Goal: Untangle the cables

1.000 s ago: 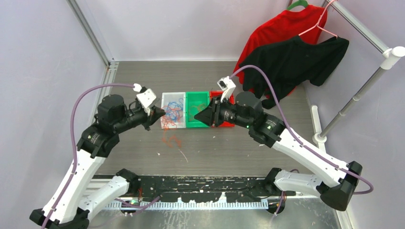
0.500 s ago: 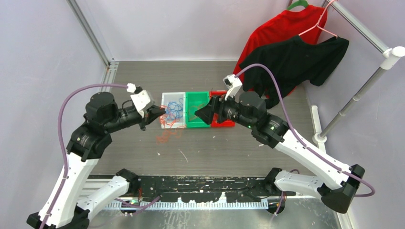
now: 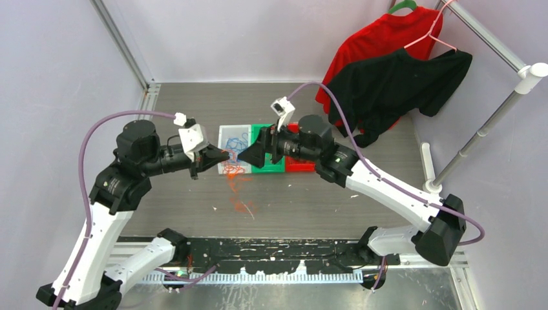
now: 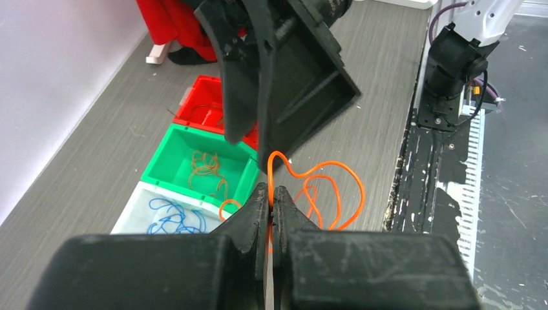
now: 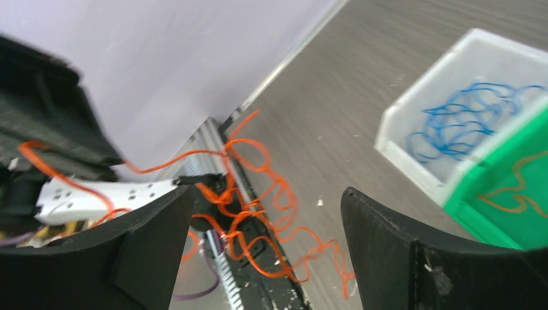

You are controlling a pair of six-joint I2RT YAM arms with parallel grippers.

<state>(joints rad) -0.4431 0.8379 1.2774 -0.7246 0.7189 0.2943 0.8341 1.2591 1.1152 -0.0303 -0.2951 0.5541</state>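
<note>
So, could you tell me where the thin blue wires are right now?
In the top view, the thin blue wires lie inside the white plastic bin, immediately left of the green plastic bin.

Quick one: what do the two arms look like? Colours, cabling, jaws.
Both match: the left arm and right arm have white links with black joint housings. A purple hose loops loosely outside each, ending at a small white camera housing on the wrist. The jaws are matte black, broad and wedge-shaped.
</note>
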